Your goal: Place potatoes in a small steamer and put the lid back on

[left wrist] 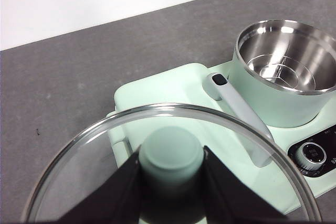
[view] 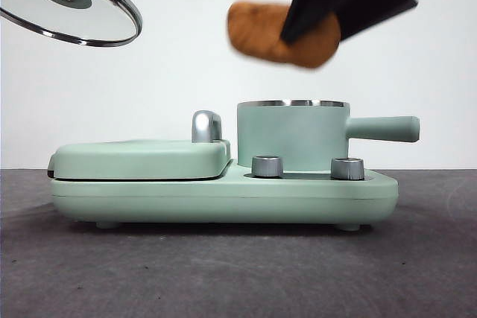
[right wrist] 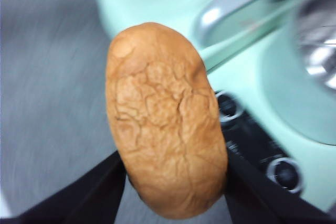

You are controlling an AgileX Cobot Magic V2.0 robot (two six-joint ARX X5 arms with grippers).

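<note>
The orange-brown cracked bread roll [view: 262, 33] hangs in the air above the open steamer [view: 292, 135], held by my right gripper [view: 313, 31], whose jaws are shut on its sides; it fills the right wrist view [right wrist: 164, 119]. The mint green steamer with steel rim and straight side handle [view: 381, 129] stands on the appliance base; its steel inside [left wrist: 287, 56] is bare. My left gripper [left wrist: 171, 163] is shut on the green knob of the glass lid [left wrist: 94, 150] and holds it high at the left in the front view [view: 71, 5].
The flat green lidded griddle [view: 141, 158] with a steel handle [view: 206, 126] sits left of the steamer on the same base [view: 223, 199]. Two steel dials [view: 267, 166] face front. Dark grey table [view: 223, 273], white wall behind.
</note>
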